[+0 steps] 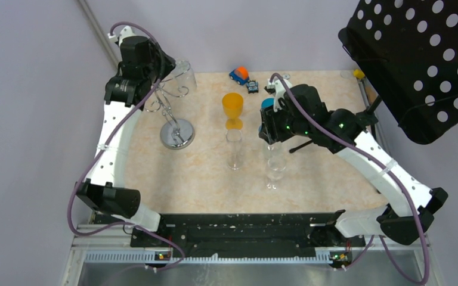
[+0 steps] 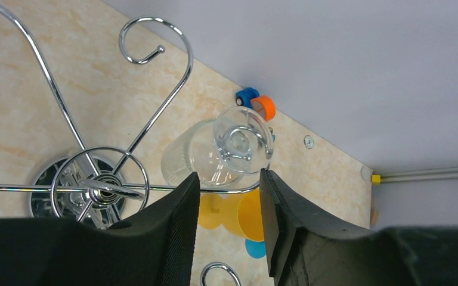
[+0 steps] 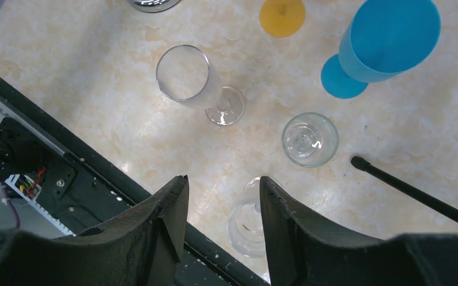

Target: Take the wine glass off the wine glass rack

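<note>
The chrome wine glass rack (image 1: 176, 132) stands at the table's back left, with its round mirrored base, thin post and curled hook arms (image 2: 155, 53). A clear wine glass (image 2: 226, 149) hangs upside down from one arm, foot up; it also shows in the top view (image 1: 183, 74). My left gripper (image 2: 226, 186) is open above the rack, its fingertips either side of the arm, just short of the glass's foot and not touching it. My right gripper (image 3: 222, 190) is open and empty, hovering over a clear glass (image 3: 247, 225) standing on the table.
An orange glass (image 1: 233, 107), a blue glass (image 3: 387, 36) and further clear glasses (image 1: 234, 149) (image 3: 310, 140) stand mid-table. A toy car (image 1: 239, 74) sits at the back. A black rod (image 3: 411, 193) lies to the right under a black perforated panel (image 1: 423, 59).
</note>
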